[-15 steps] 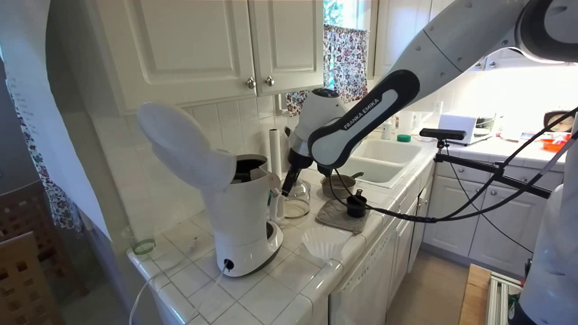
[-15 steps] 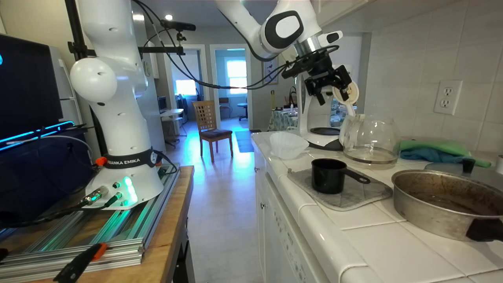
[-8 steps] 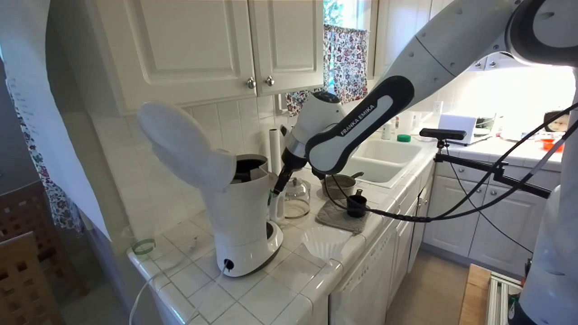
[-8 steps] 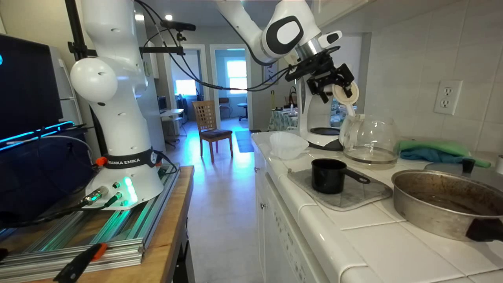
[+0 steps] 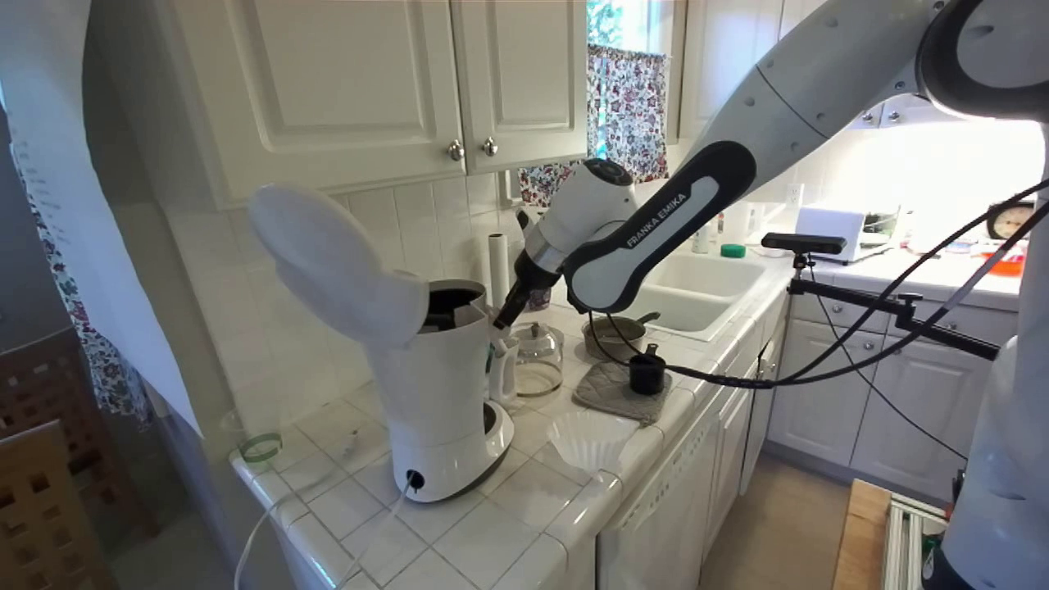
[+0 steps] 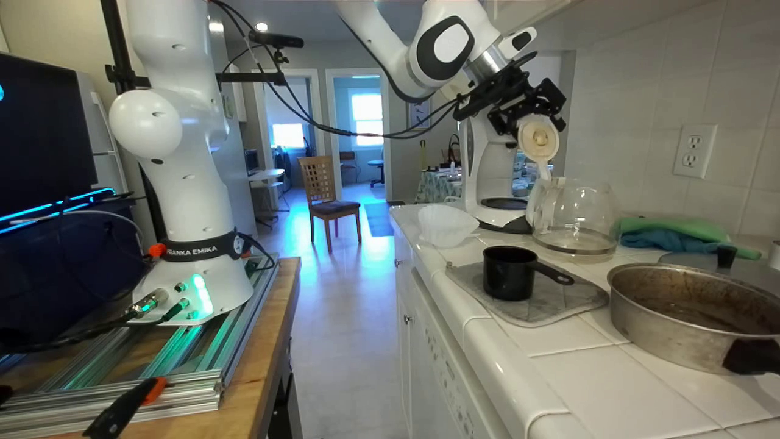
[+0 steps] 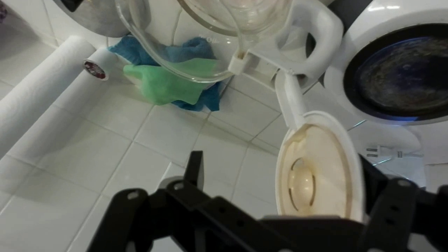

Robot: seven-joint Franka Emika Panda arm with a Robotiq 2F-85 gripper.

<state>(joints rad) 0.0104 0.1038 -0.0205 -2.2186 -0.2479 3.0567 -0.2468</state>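
Observation:
A glass carafe (image 6: 579, 210) stands on the counter beside the white coffee maker (image 5: 434, 393). The carafe's white lid (image 6: 539, 140) is flipped up on its hinge, cream inner side showing. In the wrist view my gripper (image 7: 284, 171) is open, with the raised lid (image 7: 320, 175) between its fingers, closer to the right one. A gap of tile shows between the lid and the left finger (image 7: 195, 168). Whether the right finger touches the lid I cannot tell. The carafe handle (image 7: 325, 35) points toward the coffee maker's hot plate (image 7: 402, 73). The coffee maker's top cover (image 5: 320, 262) is up.
A black measuring cup (image 6: 509, 274) sits on a grey mat (image 6: 536, 317) near the counter's front edge. Close by are a metal pan (image 6: 670, 341) and a paper filter (image 6: 445, 225). Green and blue cloths (image 7: 168, 84) and a paper roll (image 7: 38, 84) lie behind the carafe.
My gripper has shifted toward the carafe lid and the tiled wall, then risen a little and tilted. Carafe and coffee maker look unmoved, but the lid has tilted up a little; the jaws stay open.

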